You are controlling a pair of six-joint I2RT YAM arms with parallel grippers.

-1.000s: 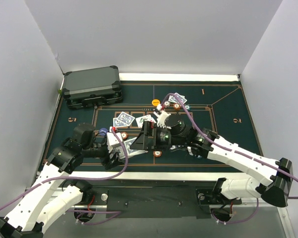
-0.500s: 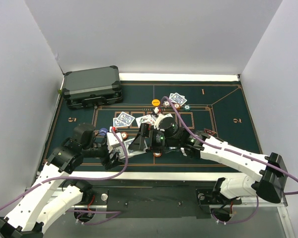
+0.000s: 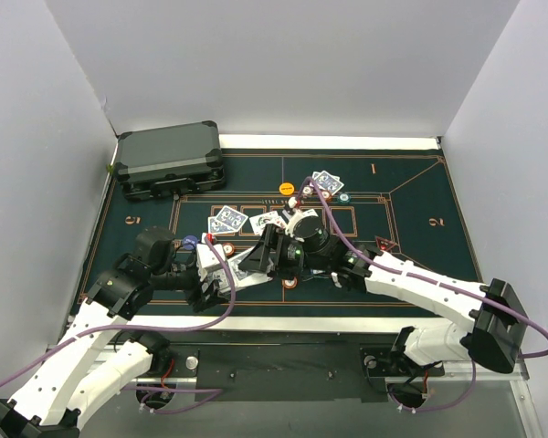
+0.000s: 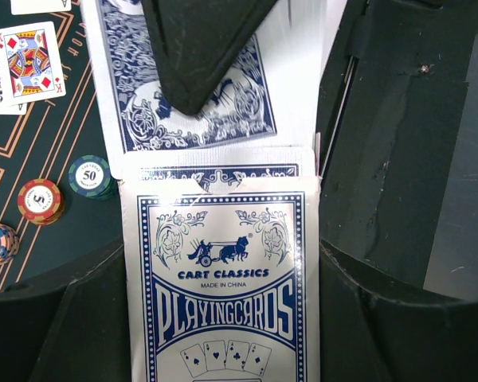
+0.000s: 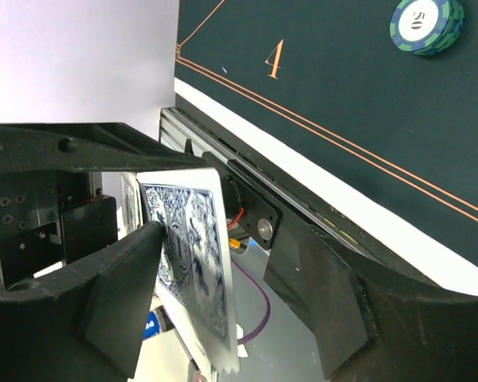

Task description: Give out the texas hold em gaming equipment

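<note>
Top view: the left tool sits low over the near left part of the green mat, clamped on a card box. The right tool reaches in from the right and meets the far end of that box. Beyond them, blue-backed cards lie on the mat, with face-up cards just to their right. An orange chip and a teal chip lie farther back. A dark grey case sits at the far left corner.

Left wrist view: the box lies printed side up between the left tool's fingers. A protruding card, blue back showing, sticks out of its far end, and one black finger of the right tool lies on that back. On the mat to the left are a green chip, a red chip and a king of diamonds.

Right wrist view: the protruding card stands at an angle between the right tool's fingers. That finger touches the card's back while the opposite one stands clear, so the jaws are apart and not clamped.
</note>
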